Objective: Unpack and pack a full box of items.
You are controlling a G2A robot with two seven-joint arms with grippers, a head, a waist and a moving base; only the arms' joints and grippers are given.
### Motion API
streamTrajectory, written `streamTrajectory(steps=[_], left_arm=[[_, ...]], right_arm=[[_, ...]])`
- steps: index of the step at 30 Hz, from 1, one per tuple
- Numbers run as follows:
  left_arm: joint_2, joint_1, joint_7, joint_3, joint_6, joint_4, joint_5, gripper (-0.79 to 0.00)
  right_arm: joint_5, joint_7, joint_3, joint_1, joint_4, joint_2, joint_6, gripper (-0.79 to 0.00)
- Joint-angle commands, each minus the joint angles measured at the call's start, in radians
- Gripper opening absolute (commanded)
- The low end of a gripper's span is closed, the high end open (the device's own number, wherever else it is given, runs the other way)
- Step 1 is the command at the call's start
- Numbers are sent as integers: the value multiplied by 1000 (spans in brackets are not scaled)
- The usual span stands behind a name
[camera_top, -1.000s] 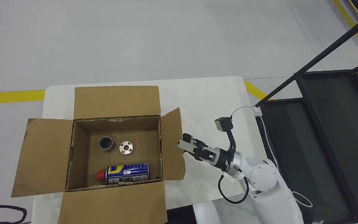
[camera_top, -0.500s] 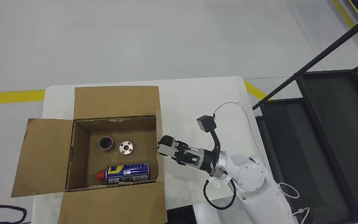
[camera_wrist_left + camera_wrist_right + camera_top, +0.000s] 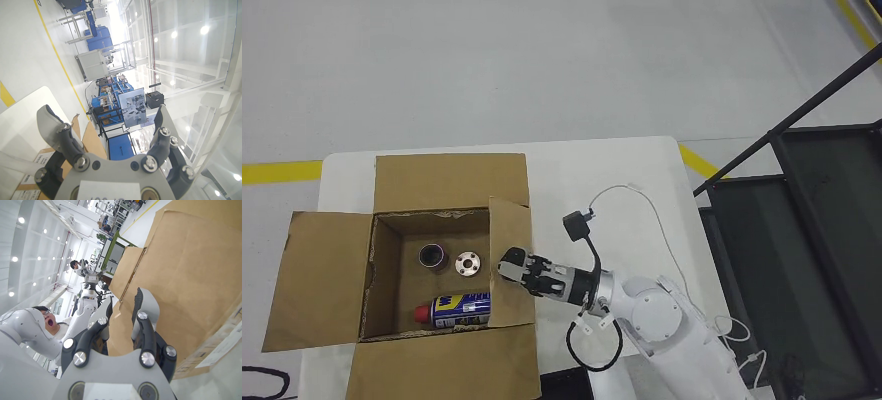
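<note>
Right pincer (image 3: 507,270), narrowly open, sits against the box (image 3: 447,180) flap (image 3: 510,225) at 3 o'clock. Left pincer (image 3: 103,113) is wide open. The can (image 3: 457,309) lies inside at 6 o'clock.

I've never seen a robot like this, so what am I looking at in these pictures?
It is a robot with two arms. One picture looks down from above them; the other two come from cameras on its wrists. On the white table sits an open cardboard box holding a spray can, a dark cup and a metal disc. The right hand is at the box's raised flap; I cannot tell if it grips it. The left hand is open, holds nothing and points out at the room.
</note>
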Motion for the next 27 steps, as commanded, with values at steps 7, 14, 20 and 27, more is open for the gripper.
streamTrajectory(steps=[7, 14, 20, 27], left_arm=[[0, 0, 0, 0, 0, 0, 0, 0], [0, 0, 0, 0, 0, 0, 0, 0], [0, 0, 0, 0, 0, 0, 0, 0], [0, 0, 0, 0, 0, 0, 0, 0]], right_arm=[[-85, -38, -55, 20, 61, -1, 21, -690], [-150, -68, -83, 40, 112, -1, 43, -730], [-173, -85, -98, 49, 125, 0, 54, -714], [-169, -96, -95, 55, 112, 3, 55, -714]])
